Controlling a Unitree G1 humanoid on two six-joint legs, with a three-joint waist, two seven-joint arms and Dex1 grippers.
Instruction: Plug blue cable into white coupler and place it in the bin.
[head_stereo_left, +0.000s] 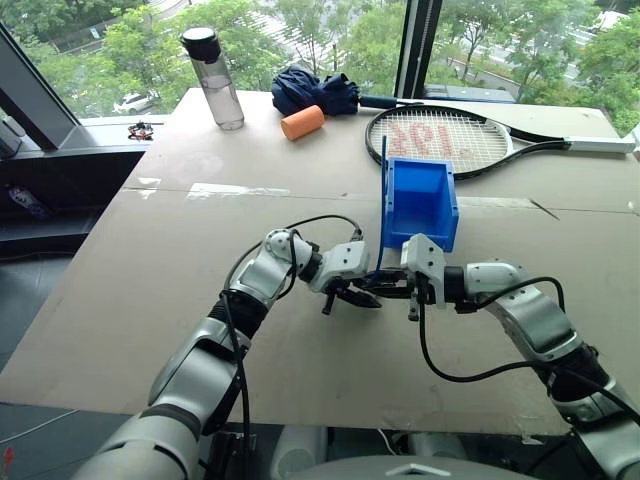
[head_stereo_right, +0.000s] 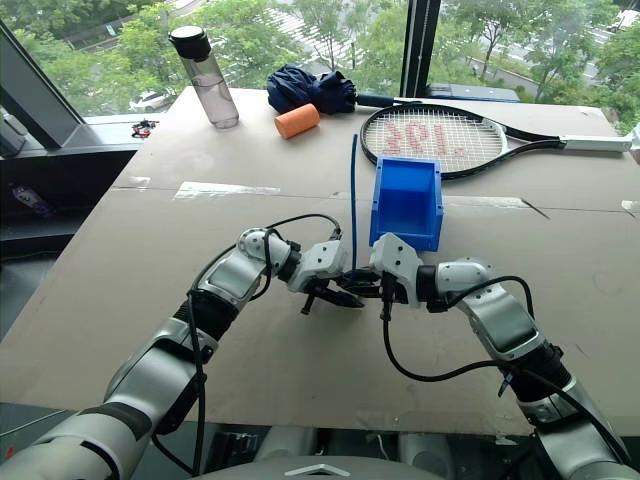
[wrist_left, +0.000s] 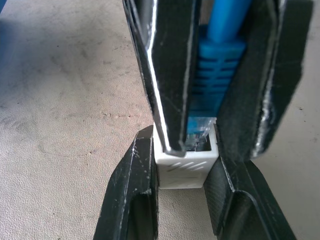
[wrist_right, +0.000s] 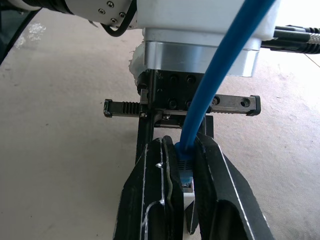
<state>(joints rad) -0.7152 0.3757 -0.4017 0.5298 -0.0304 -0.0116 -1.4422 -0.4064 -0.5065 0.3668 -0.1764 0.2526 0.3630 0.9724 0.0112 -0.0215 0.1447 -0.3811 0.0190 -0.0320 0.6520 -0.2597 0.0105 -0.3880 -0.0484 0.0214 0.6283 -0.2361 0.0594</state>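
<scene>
- The tiny white plastic coupler (wrist_left: 185, 167) sits pinched in the left gripper (head_stereo_left: 352, 296), socket turned toward the plug so it can be mated.
- The thin bright-blue cable (wrist_right: 220, 75) is clamped at its boot by the right gripper (head_stereo_left: 392, 288), clear plug at the socket mouth, seemingly part-entered.
- Both meet above the cardboard worktop's (head_stereo_left: 150, 280) middle, near its front edge.
- The small blue plastic bin (head_stereo_left: 420, 203) waits just behind, toward the far edge.

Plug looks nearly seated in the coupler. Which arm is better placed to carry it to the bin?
Right, probably. The right gripper, shut on the thin bright-blue cable by its plug, sits just before the small blue plastic bin. The left gripper clamps the tiny white plastic coupler, farther from the bin.
</scene>
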